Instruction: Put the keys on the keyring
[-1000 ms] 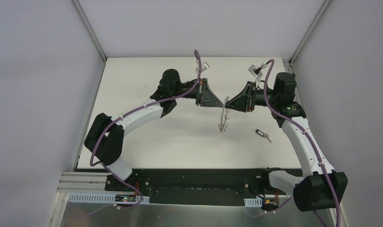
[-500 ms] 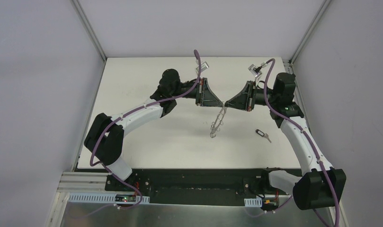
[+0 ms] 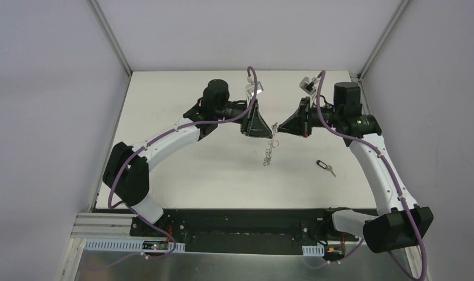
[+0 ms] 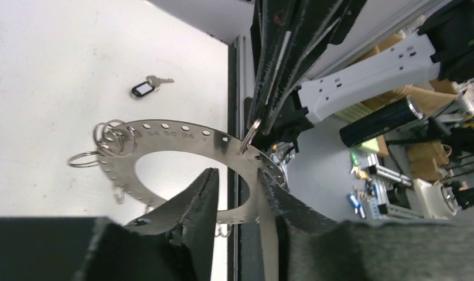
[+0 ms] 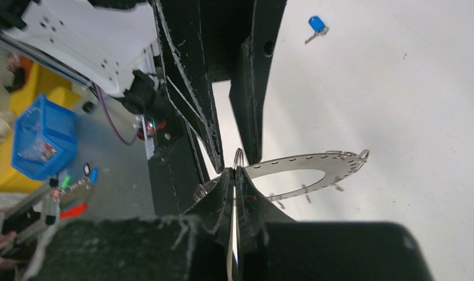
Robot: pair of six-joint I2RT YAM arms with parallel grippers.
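Hanging between the two arms in the top view, the keyring (image 3: 269, 151) dangles just below the tips of the right gripper (image 3: 278, 127). The left gripper (image 3: 266, 130) faces it tip to tip. The black key (image 3: 323, 166) lies on the table (image 3: 187, 170), well to the side of the right jaws.

From the left wrist, the left jaws stand partly apart with the ring's plate in their gap (whether they touch it, I cannot tell). The right jaws pinch a wire loop (image 4: 250, 130).

From the right wrist, the right jaws are closed on that loop, probably so that the ring hangs free for threading. The blue key (image 5: 317, 24) rests on the table, far beyond the tips.
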